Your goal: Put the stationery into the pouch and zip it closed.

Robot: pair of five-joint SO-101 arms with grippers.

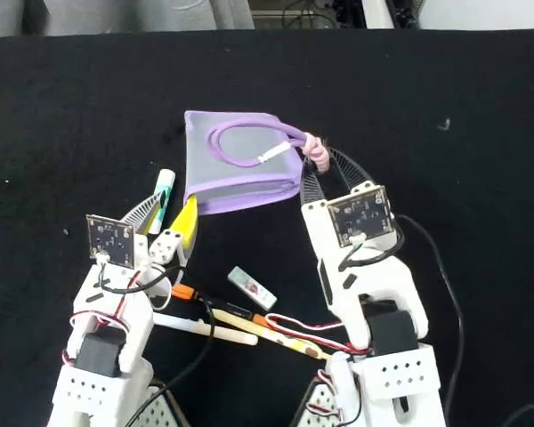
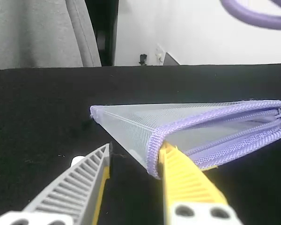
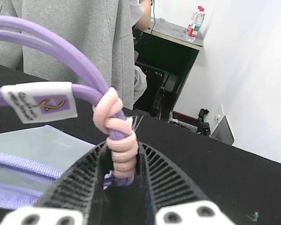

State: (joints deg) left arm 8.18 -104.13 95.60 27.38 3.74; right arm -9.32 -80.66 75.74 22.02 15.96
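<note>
Purple pouch (image 1: 236,173) sits in the middle of the black surface (image 1: 71,116), with its zipper edge on the near side looking unzipped. The right gripper (image 1: 319,165) has its fingers pinched tight on the pink-wrapped strap (image 3: 119,140) at the pouch's right end. The left gripper (image 1: 180,203) is partly open and holds nothing; its yellow finger touches the pouch's near-left corner, and its grey one is off to the left. None of the stationery is inside: a white marker (image 1: 163,189) lies just beside that grey finger (green band, I think), a small eraser (image 1: 251,286) sits between the arms, and a few pens (image 1: 249,327) lie nearer.
</note>
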